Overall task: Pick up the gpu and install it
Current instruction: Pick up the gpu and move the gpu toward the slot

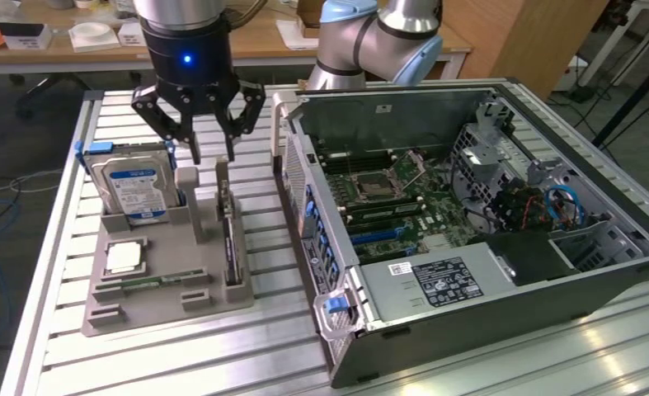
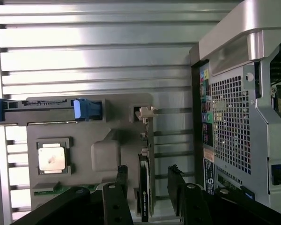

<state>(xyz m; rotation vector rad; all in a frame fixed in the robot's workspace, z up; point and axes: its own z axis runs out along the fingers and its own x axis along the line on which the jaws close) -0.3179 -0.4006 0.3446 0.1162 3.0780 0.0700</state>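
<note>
Here, gripper [image 1: 214, 155] with fingers apart above the gpu [image 1: 228, 239], card on edge, lower part hidden in gray holder [image 1: 148, 312].

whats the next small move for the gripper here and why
Probably lower straight down. The open gripper hangs just above the gpu, which stands on edge in the grey holder, and in the wrist view its fingers line up either side of the card.
</note>
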